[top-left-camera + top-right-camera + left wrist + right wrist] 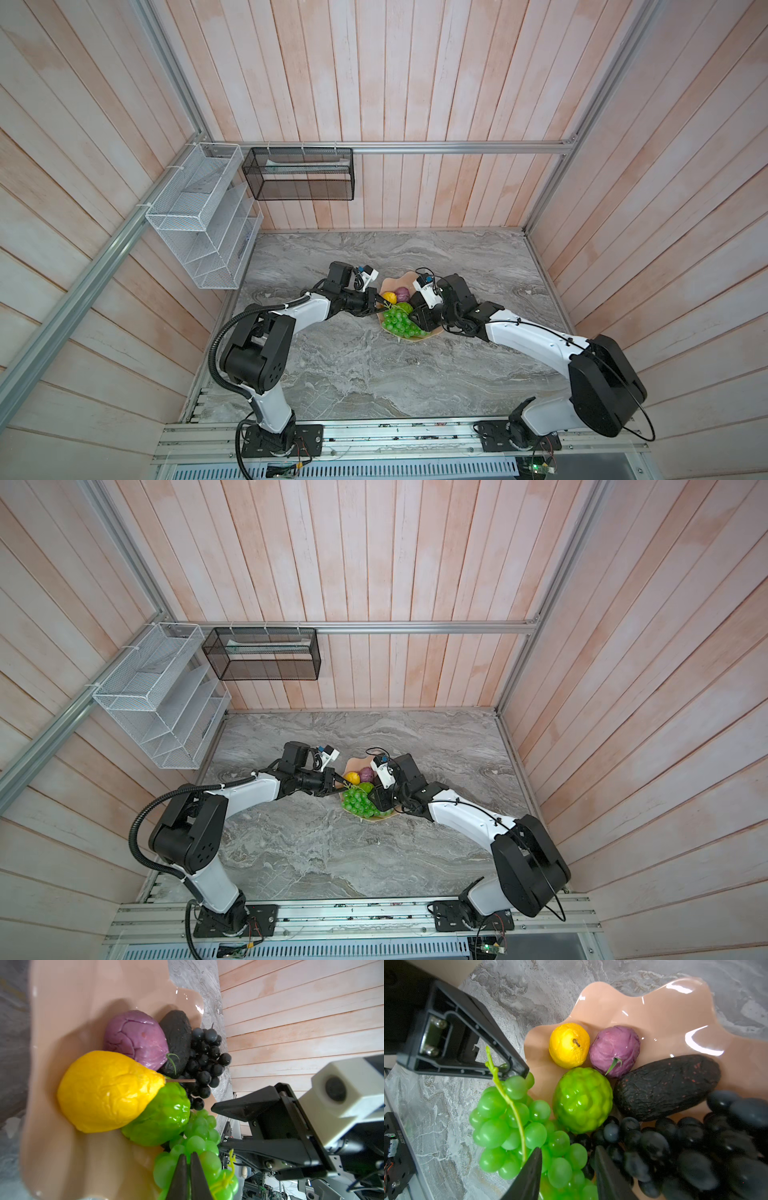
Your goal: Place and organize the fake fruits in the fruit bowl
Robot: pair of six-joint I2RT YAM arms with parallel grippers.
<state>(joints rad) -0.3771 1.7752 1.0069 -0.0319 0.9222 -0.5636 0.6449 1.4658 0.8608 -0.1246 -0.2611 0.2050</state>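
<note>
We judge the green grape bunch (492, 1105) light, floppy, slick, its stem (495, 1070) the surest hold; left hand (188, 1155) shut at it, holding the bunch; right hand (568, 1149) half-open above.

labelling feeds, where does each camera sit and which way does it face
Both top views: high up front, looking down on the fruit bowl; left arm and right arm show whole.
Left wrist: beside the bowl, facing across it past the shut left gripper to the right gripper.
Right wrist: above the bowl, looking down between its open jaws.
Shared: both wrist views show the lemon.
</note>
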